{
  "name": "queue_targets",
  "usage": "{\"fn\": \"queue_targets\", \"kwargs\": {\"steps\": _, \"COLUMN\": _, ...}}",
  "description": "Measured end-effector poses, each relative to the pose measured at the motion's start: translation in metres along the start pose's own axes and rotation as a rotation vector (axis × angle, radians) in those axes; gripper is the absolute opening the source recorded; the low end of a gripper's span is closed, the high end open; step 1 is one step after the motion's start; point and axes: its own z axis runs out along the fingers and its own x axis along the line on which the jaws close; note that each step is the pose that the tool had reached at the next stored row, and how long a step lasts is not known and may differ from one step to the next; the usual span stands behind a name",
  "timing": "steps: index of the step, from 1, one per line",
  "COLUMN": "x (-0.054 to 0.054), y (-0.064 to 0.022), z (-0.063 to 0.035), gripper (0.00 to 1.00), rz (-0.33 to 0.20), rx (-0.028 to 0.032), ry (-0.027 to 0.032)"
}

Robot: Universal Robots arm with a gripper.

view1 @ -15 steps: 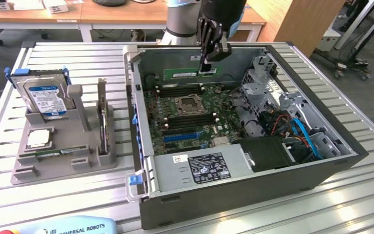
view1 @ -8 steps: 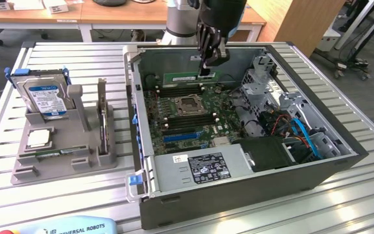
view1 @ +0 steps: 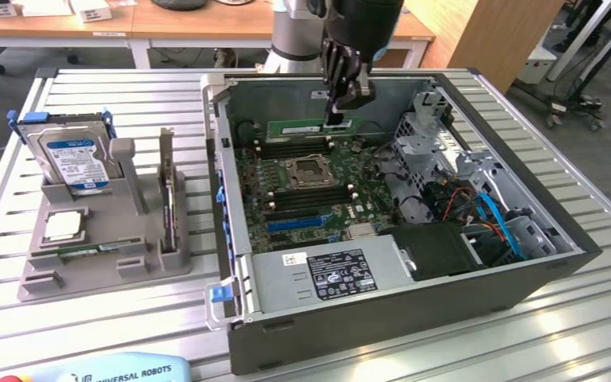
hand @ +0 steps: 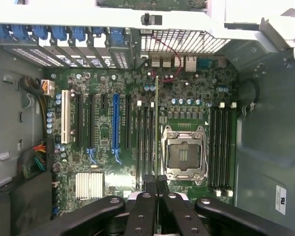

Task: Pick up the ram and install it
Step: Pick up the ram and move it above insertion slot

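Gripper (view1: 337,118) is clamped shut on the ram (view1: 300,127), pinching its upper edge. In the exterior view the stick runs level from the fingertips toward nine o'clock, hanging inside the open computer case (view1: 391,326). The CPU socket (view1: 311,169) sits at six o'clock of it. From the wrist it shows edge-on, lined up just beside the memory slots (hand: 145,147).

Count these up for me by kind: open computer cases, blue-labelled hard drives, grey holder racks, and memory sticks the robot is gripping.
Open computer case: 1
Blue-labelled hard drive: 1
Grey holder rack: 1
Green memory stick gripped in the shut end effector: 1
Total: 4
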Motion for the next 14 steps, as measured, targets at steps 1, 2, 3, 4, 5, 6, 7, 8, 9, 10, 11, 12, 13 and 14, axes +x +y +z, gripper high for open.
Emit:
{"fn": "queue_targets", "kwargs": {"steps": 1, "x": 0.0, "y": -0.0018, "z": 0.0, "gripper": 0.11, "rz": 0.0, "rx": 0.0, "ry": -0.0001}}
{"fn": "queue_targets", "kwargs": {"steps": 2, "x": 0.0, "y": -0.0037, "z": -0.0001, "gripper": 0.11, "rz": 0.0, "rx": 0.0, "ry": 0.0001}}
{"fn": "queue_targets", "kwargs": {"steps": 3, "x": 0.0, "y": -0.0057, "z": -0.0002, "gripper": 0.11, "rz": 0.0, "rx": 0.0, "ry": 0.0001}}
{"fn": "queue_targets", "kwargs": {"steps": 4, "x": 0.0, "y": -0.0079, "z": -0.0002, "gripper": 0.11, "rz": 0.0, "rx": 0.0, "ry": 0.0}}
{"fn": "queue_targets", "kwargs": {"steps": 5, "x": 0.0, "y": -0.0102, "z": -0.0003, "gripper": 0.11, "rz": 0.0, "rx": 0.0, "ry": 0.0001}}
{"fn": "queue_targets", "kwargs": {"steps": 6, "x": 0.0, "y": -0.0123, "z": -0.0004, "gripper": 0.11, "rz": 0.0, "rx": -0.0001, "ry": 0.0001}}
{"fn": "queue_targets", "kwargs": {"steps": 7, "x": 0.0, "y": -0.0142, "z": -0.0005, "gripper": 0.11, "rz": 0.0, "rx": 0.0, "ry": 0.0001}}
{"fn": "queue_targets", "kwargs": {"steps": 8, "x": 0.0, "y": -0.0159, "z": -0.0005, "gripper": 0.11, "rz": 0.0, "rx": 0.0, "ry": 0.0001}}
{"fn": "queue_targets", "kwargs": {"steps": 9, "x": 0.0, "y": -0.017, "z": -0.0005, "gripper": 0.11, "rz": 0.0, "rx": 0.0, "ry": 0.0001}}
{"fn": "queue_targets", "kwargs": {"steps": 10, "x": 0.0, "y": -0.0171, "z": -0.0006, "gripper": 0.11, "rz": 0.0, "rx": 0.0, "ry": 0.0001}}
{"fn": "queue_targets", "kwargs": {"steps": 11, "x": 0.0, "y": -0.0171, "z": -0.0005, "gripper": 0.11, "rz": 0.0, "rx": 0.0, "ry": 0.0}}
{"fn": "queue_targets", "kwargs": {"steps": 12, "x": 0.0, "y": -0.0172, "z": -0.0006, "gripper": 0.11, "rz": 0.0, "rx": 0.0, "ry": 0.0001}}
{"fn": "queue_targets", "kwargs": {"steps": 13, "x": 0.0, "y": -0.0172, "z": -0.0004, "gripper": 0.11, "rz": 0.0, "rx": 0.0, "ry": -0.0001}}
{"fn": "queue_targets", "kwargs": {"steps": 14, "x": 0.0, "y": -0.0172, "z": 0.0004, "gripper": 0.11, "rz": 0.0, "rx": 0.0001, "ry": -0.0002}}
